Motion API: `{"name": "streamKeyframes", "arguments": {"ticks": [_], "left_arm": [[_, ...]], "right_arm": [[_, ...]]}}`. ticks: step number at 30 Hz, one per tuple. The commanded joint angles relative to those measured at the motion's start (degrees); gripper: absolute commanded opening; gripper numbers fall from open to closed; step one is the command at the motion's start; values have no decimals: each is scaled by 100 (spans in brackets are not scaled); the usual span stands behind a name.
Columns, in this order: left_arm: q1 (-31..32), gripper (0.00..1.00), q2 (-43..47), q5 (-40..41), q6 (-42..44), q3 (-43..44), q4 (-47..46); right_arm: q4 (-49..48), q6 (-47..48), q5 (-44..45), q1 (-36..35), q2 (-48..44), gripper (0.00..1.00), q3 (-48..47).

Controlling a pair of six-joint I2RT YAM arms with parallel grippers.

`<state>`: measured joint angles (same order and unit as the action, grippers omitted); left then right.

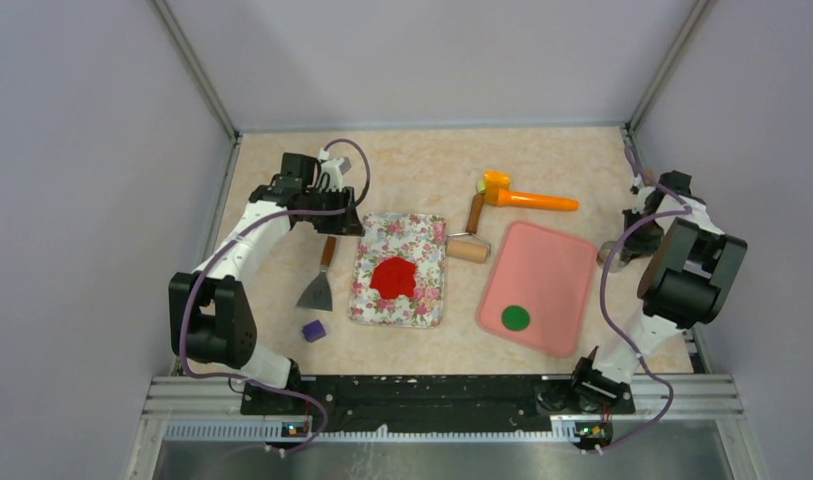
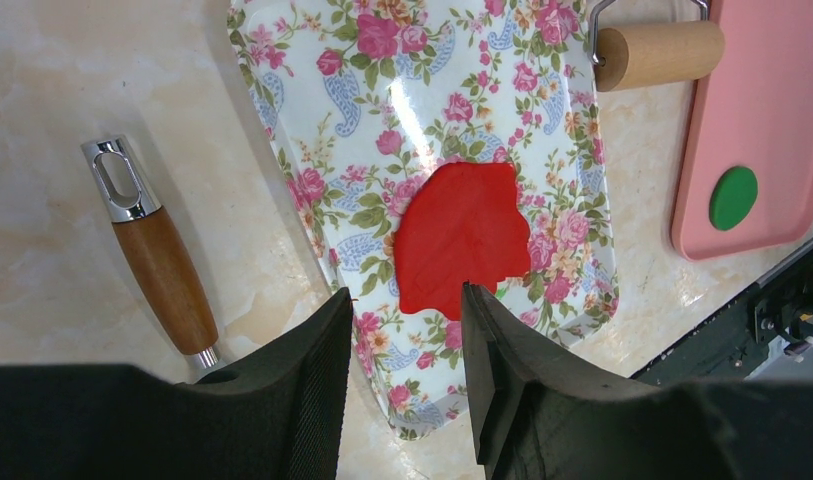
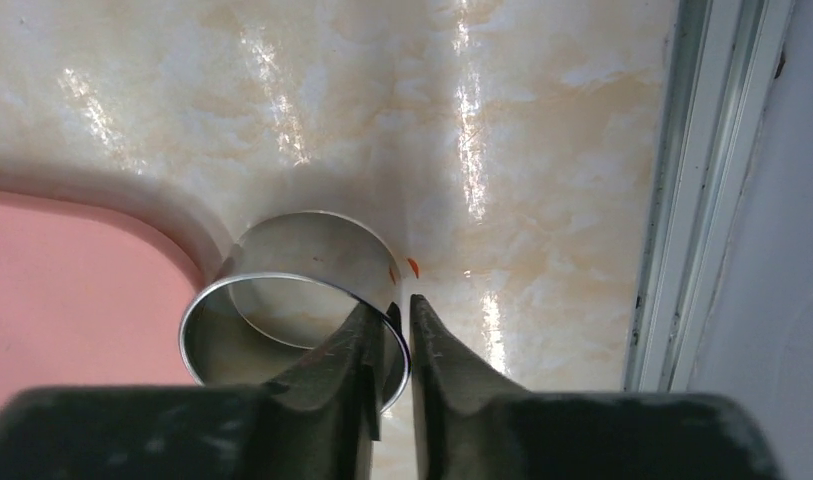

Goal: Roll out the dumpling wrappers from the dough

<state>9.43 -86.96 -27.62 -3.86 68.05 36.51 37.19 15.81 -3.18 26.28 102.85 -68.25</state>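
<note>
Flattened red dough with a ragged outline and a notch cut from one edge lies on a floral tray. My left gripper hovers open by the tray's back left corner, nothing between its fingers. A small flat green disc, a dumpling wrapper, rests on the pink tray. Beside that tray's right edge, my right gripper is shut on the wall of a metal ring cutter, one finger inside and one outside.
A wooden rolling pin lies between the two trays. A scraper with a wooden handle sits left of the floral tray, with a purple lump below it. An orange and yellow toy tool lies at the back. The side rail runs close to the ring.
</note>
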Motion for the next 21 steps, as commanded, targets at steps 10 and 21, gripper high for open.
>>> {"name": "streamKeyframes", "arguments": {"ticks": [10, 21], "left_arm": [[15, 47, -21, -81, -97, -29, -334], [85, 46, 915, -413, -1421, -372, -1552]], "right_arm": [[1076, 35, -561, -642, -1056, 0, -1127], [1336, -1201, -1040, -4263, -542, 0, -2769]]}}
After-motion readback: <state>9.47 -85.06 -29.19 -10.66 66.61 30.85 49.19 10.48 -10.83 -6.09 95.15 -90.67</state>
